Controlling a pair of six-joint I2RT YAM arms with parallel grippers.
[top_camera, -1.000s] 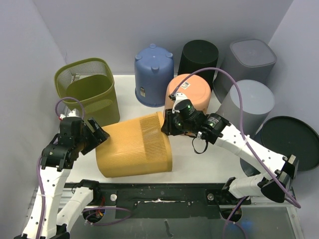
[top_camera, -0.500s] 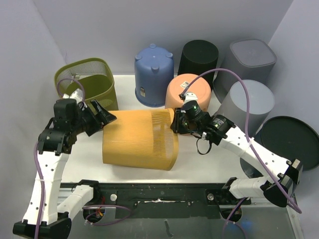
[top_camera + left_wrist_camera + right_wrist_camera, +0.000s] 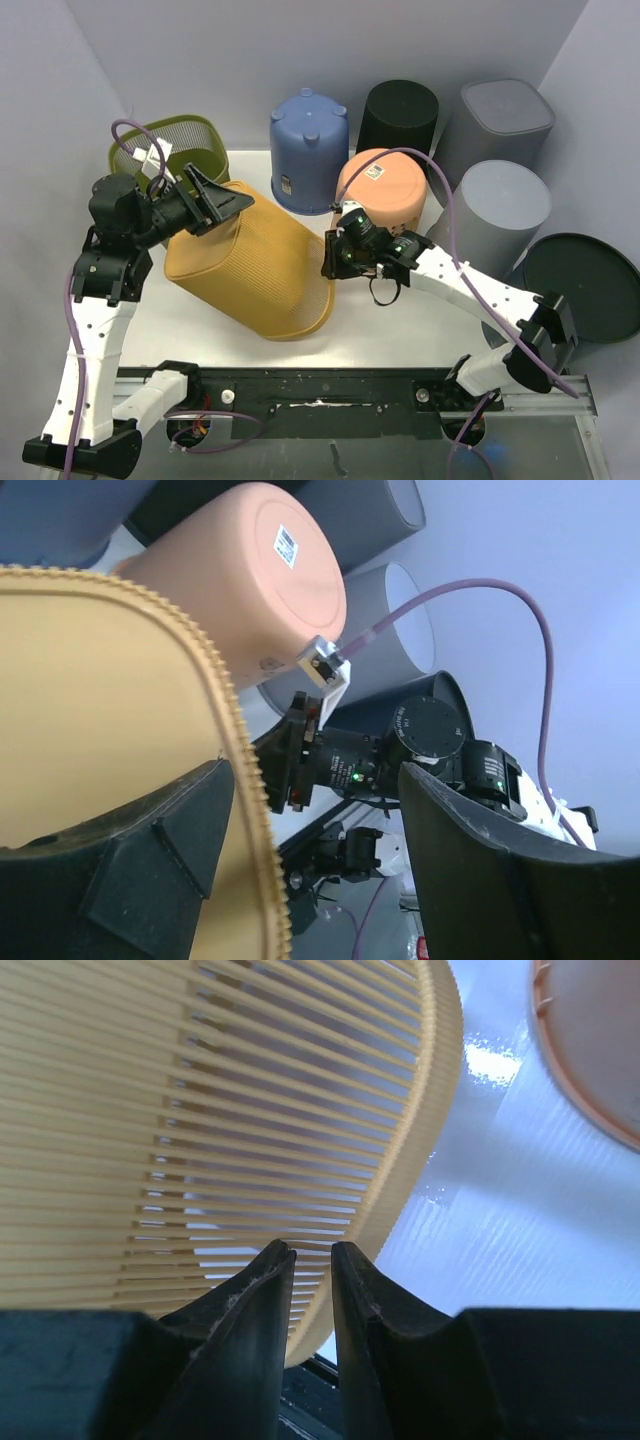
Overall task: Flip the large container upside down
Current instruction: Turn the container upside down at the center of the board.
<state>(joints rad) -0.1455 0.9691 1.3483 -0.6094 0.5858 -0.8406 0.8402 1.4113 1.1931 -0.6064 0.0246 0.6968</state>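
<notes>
The large container is a yellow slatted basket. It is tilted, base up at the left and open rim low near the table at the right. My left gripper is open and straddles the edge of the basket's base. In the left wrist view the serrated base edge runs between my fingers, and that gripper is partly open. My right gripper is at the basket's rim. In the right wrist view its fingers are almost together against the slats, and I see nothing between them.
An olive mesh basket stands behind the left arm. An upturned blue bin, a black bin and two grey bins line the back and right. A peach upturned bin is just behind my right gripper. A black round bin is at far right.
The basket went from lying on its side to tilted, its base lifted up by my left gripper. My right gripper followed the rim down.
</notes>
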